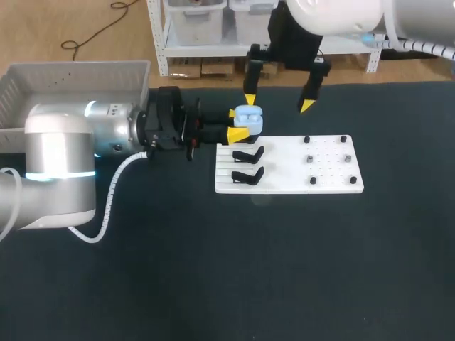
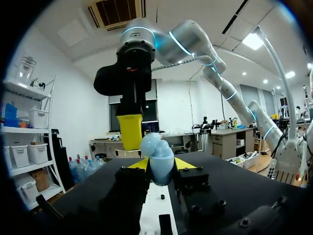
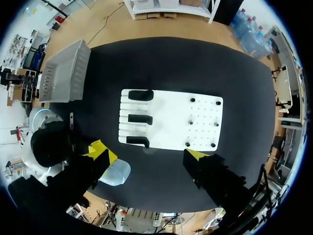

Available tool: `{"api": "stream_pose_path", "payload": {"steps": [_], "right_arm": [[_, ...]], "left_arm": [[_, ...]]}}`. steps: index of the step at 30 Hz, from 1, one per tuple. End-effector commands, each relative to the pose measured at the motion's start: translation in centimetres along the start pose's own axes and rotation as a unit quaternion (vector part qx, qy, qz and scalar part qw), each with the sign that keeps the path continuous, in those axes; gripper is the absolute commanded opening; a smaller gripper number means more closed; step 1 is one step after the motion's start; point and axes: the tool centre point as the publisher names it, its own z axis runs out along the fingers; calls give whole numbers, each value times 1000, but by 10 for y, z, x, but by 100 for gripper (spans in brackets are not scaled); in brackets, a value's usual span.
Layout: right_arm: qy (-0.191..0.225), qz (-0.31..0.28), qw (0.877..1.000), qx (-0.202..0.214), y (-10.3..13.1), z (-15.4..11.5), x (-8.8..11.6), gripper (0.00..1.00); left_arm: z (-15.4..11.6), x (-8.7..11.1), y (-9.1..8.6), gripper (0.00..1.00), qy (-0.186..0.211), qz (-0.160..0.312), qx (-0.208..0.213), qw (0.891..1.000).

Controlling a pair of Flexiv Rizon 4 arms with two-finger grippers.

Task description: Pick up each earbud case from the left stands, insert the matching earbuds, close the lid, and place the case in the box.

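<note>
A light blue earbud case (image 1: 249, 119) hangs just above the white board's (image 1: 288, 186) far left corner, with my left gripper (image 1: 235, 123) shut on it from the left. The case is open, its lid raised. In the left wrist view the case (image 2: 157, 160) sits between the yellow tips. My right gripper (image 1: 277, 103) hangs open above and behind the case, one fingertip (image 2: 131, 131) close over it. Seen from the right wrist, the case (image 3: 115, 174) lies beside one finger of the open right gripper (image 3: 149, 152), not between the two. Black stands (image 1: 249, 153) (image 1: 247, 174) remain on the board's left part.
A grey bin (image 1: 71, 78) stands at the far left of the table, behind my left arm. Several small dark pegs (image 1: 311, 158) dot the right half of the board (image 3: 171, 105). Three black stands (image 3: 140, 118) show in the right wrist view.
</note>
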Motion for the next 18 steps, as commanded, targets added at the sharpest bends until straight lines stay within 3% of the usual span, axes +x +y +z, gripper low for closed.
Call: {"api": "stream_pose_path", "payload": {"steps": [1, 3, 7, 13, 18], "right_arm": [[0, -2, 1000, -1, 1, 1, 7, 100], [-6, -2, 1000, 2, 1, 1, 7, 100], [-76, -3, 997, -5, -1, -16, 11, 100], [-186, -53, 981, 5, -2, -52, 39, 100], [-235, -74, 969, -1, -6, -73, 61, 100]], "left_arm": [[0, 0, 0, 0, 0, 0, 0, 1000], [0, 0, 0, 0, 0, 0, 0, 1000], [0, 0, 0, 0, 0, 0, 0, 1000], [-1, -3, 0, 0, 2, -5, -7, 1000], [-9, -19, 1, 0, 11, -24, -47, 999]]}}
